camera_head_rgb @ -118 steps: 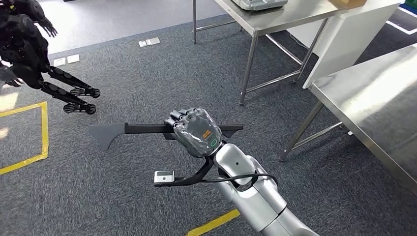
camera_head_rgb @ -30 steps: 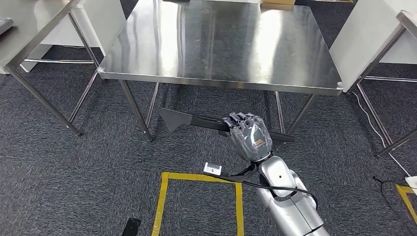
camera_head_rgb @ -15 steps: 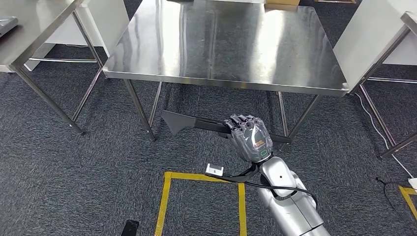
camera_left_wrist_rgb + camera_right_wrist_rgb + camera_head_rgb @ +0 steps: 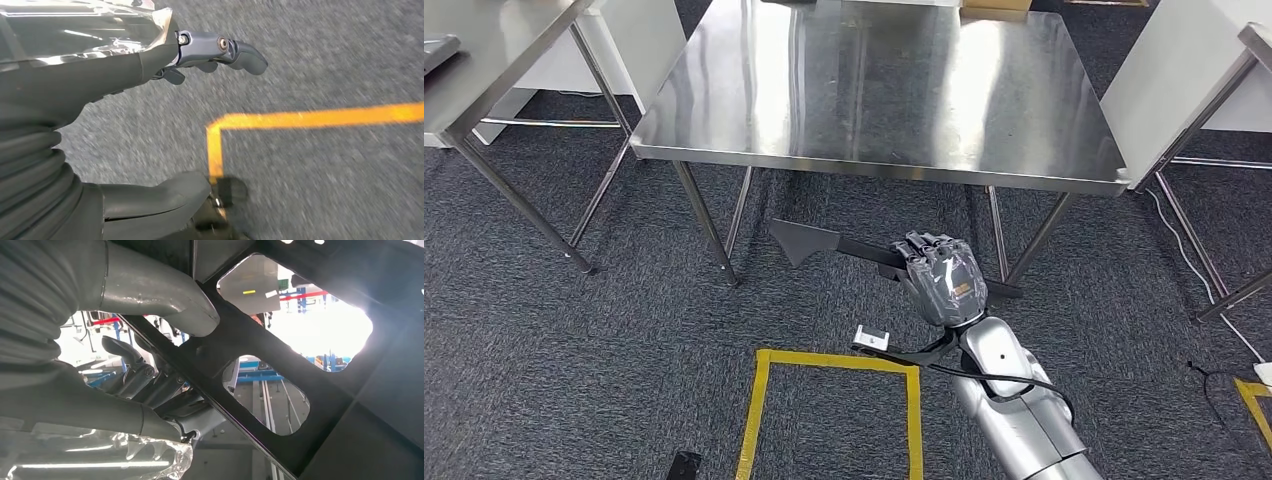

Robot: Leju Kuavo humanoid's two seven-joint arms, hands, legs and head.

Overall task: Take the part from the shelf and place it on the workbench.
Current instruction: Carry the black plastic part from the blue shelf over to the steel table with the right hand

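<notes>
One black part (image 4: 824, 243), three steel tables | right hand (image 4: 944, 279) grips the part mid-length at lower centre, wide end pointing left, below the middle workbench's (image 4: 874, 95) near edge | left hand (image 4: 150, 55) over carpet, fingers apart, holding nothing | bare benchtop ahead.

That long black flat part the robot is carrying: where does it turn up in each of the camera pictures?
Head view: the long black flat part lies crosswise in the right hand, below the steel workbench's front edge, its wide end pointing left.
Right wrist view: the part, with cut-out windows, runs diagonally across the picture, close up.
Left wrist view: not in it; left hand over grey carpet and yellow tape.
Shared landmark: the right hand gripping the part.
</notes>
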